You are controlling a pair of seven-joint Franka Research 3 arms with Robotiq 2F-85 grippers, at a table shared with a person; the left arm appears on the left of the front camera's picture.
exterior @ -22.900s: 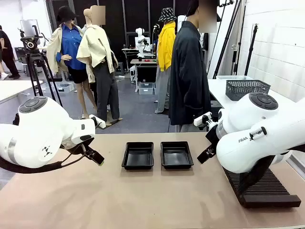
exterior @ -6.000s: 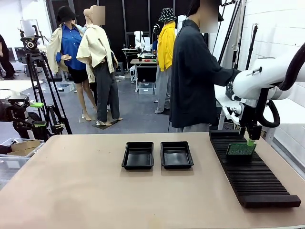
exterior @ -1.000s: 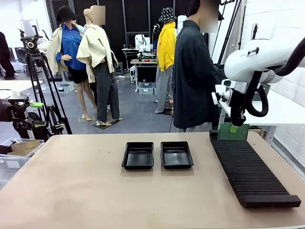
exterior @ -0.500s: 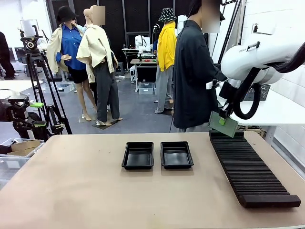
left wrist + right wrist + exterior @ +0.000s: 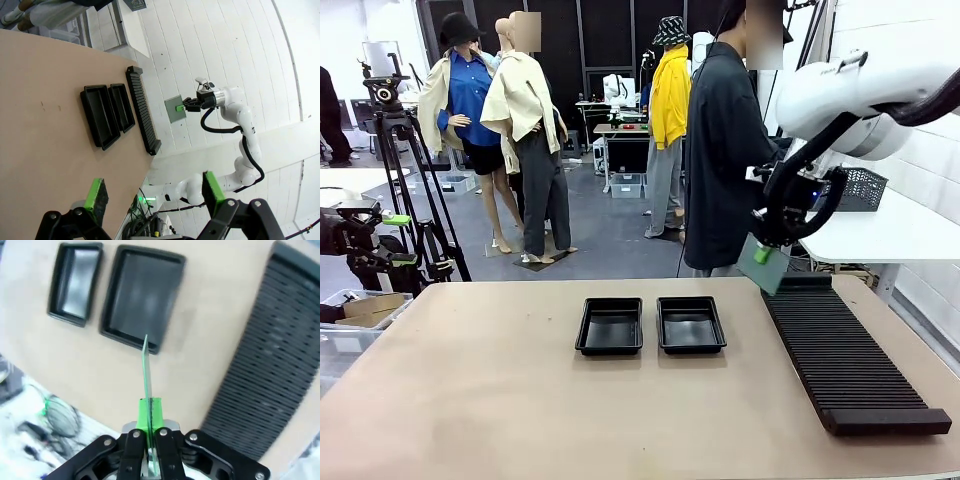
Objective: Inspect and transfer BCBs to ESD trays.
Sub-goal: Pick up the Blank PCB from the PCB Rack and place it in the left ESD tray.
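The right arm has swung a little toward the trays since a moment ago, and the board it carries has tipped over more. The right gripper (image 5: 767,256) hangs in the air from a bent wrist. It is squeezed tight on one edge of the green board (image 5: 761,267), and the board slants down from it. From the wrist, the green board (image 5: 146,367) looks like a thin line sticking straight out from the right gripper (image 5: 149,412).

The near tray (image 5: 127,337) lies on the table ahead of that gripper, past the board's tip. The far tray (image 5: 70,320) sits just beside it, a bit farther off. The long black rack (image 5: 840,360) lies on the gripper's other side.

The left gripper (image 5: 152,192) is well away from the trays. Its fingers are spread wide and hold nothing.

The table (image 5: 520,420) is flat and light brown. A person (image 5: 720,150) in a dark coat stands at the far side, just behind the right gripper. A white brick wall (image 5: 910,110) is behind the right arm.
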